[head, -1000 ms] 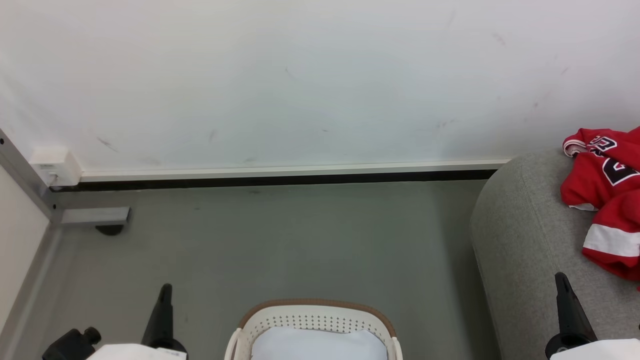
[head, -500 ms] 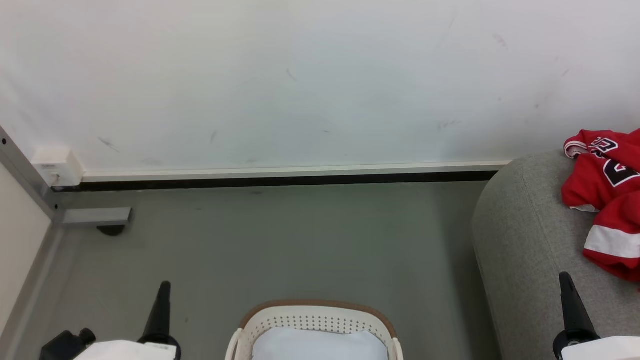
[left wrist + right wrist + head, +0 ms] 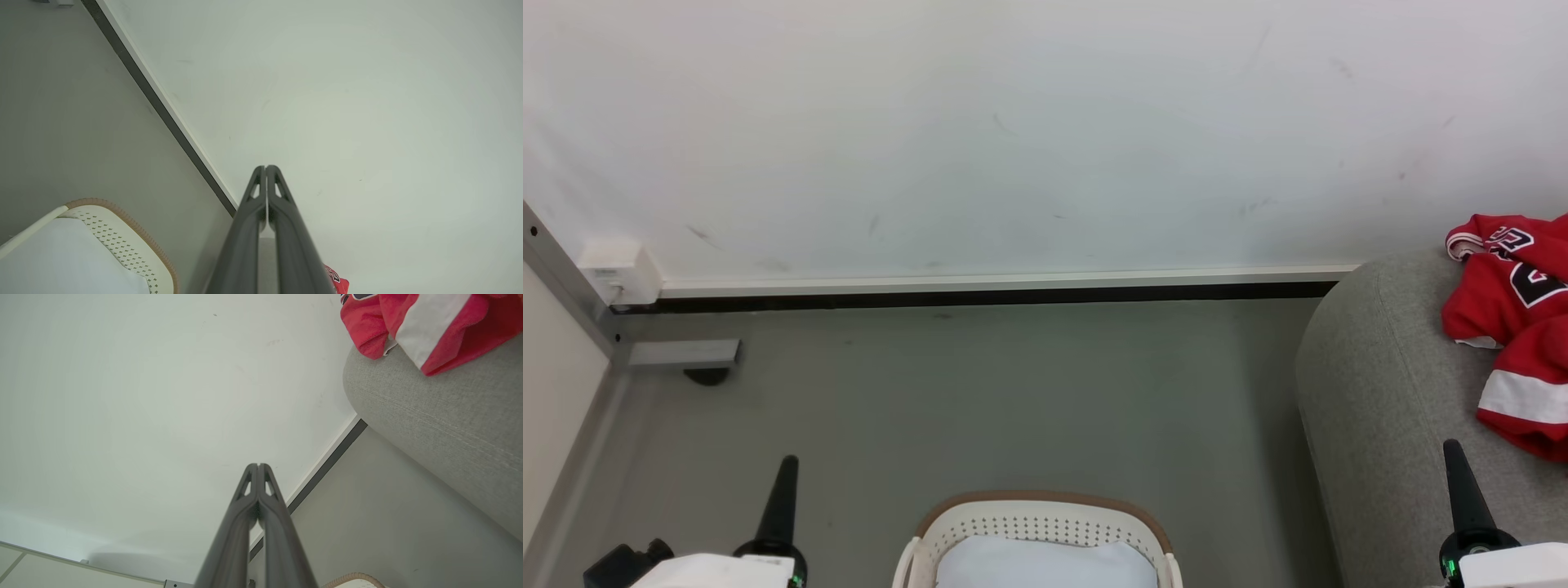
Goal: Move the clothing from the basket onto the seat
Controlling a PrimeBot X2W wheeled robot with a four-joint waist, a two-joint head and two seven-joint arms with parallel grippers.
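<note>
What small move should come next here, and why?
Probably tilt the head down to check the rest of the basket: the red clothing lies on the seat, no red shows in the basket's visible part, and the left gripper and right gripper are shut, empty.

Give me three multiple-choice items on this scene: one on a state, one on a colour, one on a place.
1. The left gripper and right gripper are: A wide open; B shut, holding nothing; C one open, one shut.
2. The rim of the basket is: A tan-brown; B blue; C black.
3. The clothing lies: A in the basket; B on the seat; C in the right gripper.
Key: 1 B, fingertips meet in both wrist views; 2 A, a brown band tops the cream wall; 3 B, the red pile rests on the grey cushion.
</note>
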